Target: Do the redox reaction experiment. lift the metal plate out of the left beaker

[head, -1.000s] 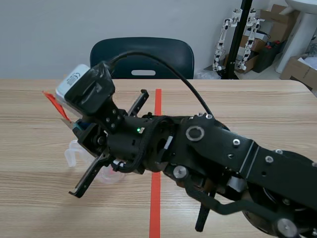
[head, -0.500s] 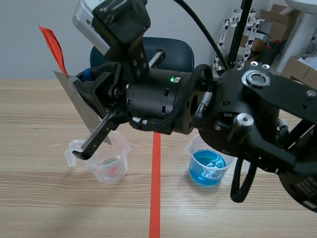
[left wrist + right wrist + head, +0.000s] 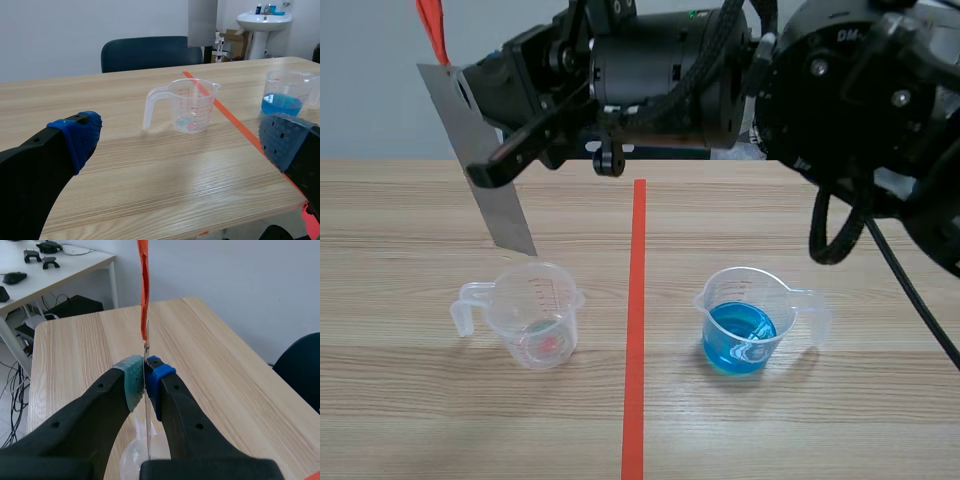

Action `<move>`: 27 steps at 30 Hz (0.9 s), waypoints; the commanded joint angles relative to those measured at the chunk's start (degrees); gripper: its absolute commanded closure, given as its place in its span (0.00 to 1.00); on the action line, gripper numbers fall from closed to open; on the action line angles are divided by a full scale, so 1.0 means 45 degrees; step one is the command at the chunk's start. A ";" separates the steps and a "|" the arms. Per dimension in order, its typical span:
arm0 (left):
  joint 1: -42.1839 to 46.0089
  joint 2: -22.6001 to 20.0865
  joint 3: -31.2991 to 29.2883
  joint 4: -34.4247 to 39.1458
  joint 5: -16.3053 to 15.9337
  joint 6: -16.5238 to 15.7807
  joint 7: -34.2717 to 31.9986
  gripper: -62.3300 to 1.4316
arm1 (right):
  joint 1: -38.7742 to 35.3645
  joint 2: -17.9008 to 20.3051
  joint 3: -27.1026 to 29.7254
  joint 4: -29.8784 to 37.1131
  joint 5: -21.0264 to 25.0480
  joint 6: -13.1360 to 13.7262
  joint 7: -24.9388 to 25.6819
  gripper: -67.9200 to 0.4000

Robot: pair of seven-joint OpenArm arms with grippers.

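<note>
- Metal plate (image 3: 503, 212), a flat grey sheet topped with an orange-red tape tab (image 3: 432, 25), hangs from the largest thing in view, the black right arm (image 3: 800, 80), which crosses high over from the right.
- Pale wooden table (image 3: 420, 420) lies open on all sides of the two beakers, so there is free room to carry the sheet sideways or up.
- Left gripper (image 3: 177, 142) is held still in the air, higher than the table top, its blue pads spread wide and empty, well away from the work.
- Right gripper (image 3: 145, 375) pinches the plate's upper part edge-on between its pads, probably to keep the wetted lower end untouched.
- Plate tilts, and its bottom corner hangs just above the far rim of the left beaker. I judge it fully out.
- Clear plastic handled left beaker (image 3: 535, 315) holds a faint pinkish trace.
- Matching right beaker (image 3: 745, 320), across the red line, holds blue liquid.
</note>
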 commanded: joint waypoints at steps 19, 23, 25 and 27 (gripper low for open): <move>0.0102 -0.0073 0.0000 0.0136 -0.0078 0.0024 -0.0121 0.00 | 0.0457 -0.0107 0.1394 0.0403 0.1749 0.2016 -0.0792 0.98; 0.0102 -0.0073 0.0000 0.0136 -0.0073 0.0029 -0.0121 0.00 | 0.0457 -0.0121 0.1394 0.0403 0.1753 0.2025 -0.0801 0.98; 0.0102 -0.0073 0.0000 0.0136 -0.0073 0.0058 -0.0121 0.00 | 0.0452 -0.0204 0.1394 0.0403 0.1749 0.2055 -0.0855 0.98; 0.0102 -0.0073 0.0000 0.0136 -0.0073 0.0063 -0.0121 0.00 | 0.0452 -0.0316 0.1394 0.0403 0.1749 0.2055 -0.1005 0.98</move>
